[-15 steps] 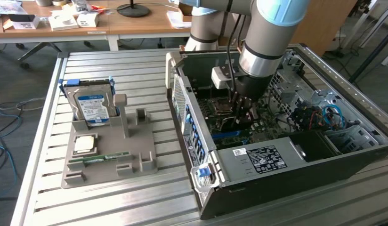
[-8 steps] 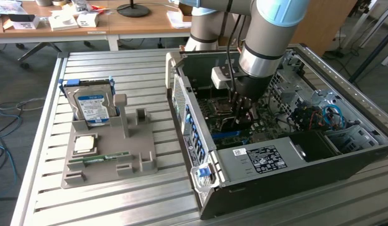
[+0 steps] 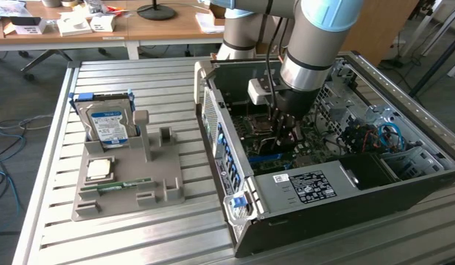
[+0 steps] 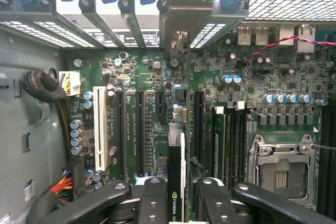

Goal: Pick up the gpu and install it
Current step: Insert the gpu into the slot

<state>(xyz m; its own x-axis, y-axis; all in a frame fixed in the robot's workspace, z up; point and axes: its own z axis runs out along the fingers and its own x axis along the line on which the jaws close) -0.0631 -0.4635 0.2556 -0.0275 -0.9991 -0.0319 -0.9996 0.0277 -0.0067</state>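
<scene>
Gripper [image 4: 182, 184] clamped on gpu [image 4: 175, 161], card edge-on between fingers [image 4: 155, 200], inside open case [image 3: 345, 221] at centre right of exterior view, over motherboard [image 4: 142, 77] slots

Robotics lab: slatted metal bench [image 3: 139, 232], open computer case [image 3: 345, 221], cluttered wooden desks [image 3: 168, 27] (floor cables [image 3: 10, 143] too)

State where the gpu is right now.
In the wrist view the gpu stands edge-on, held in the gripper, over the motherboard inside the open computer case at the exterior view's right.
</scene>
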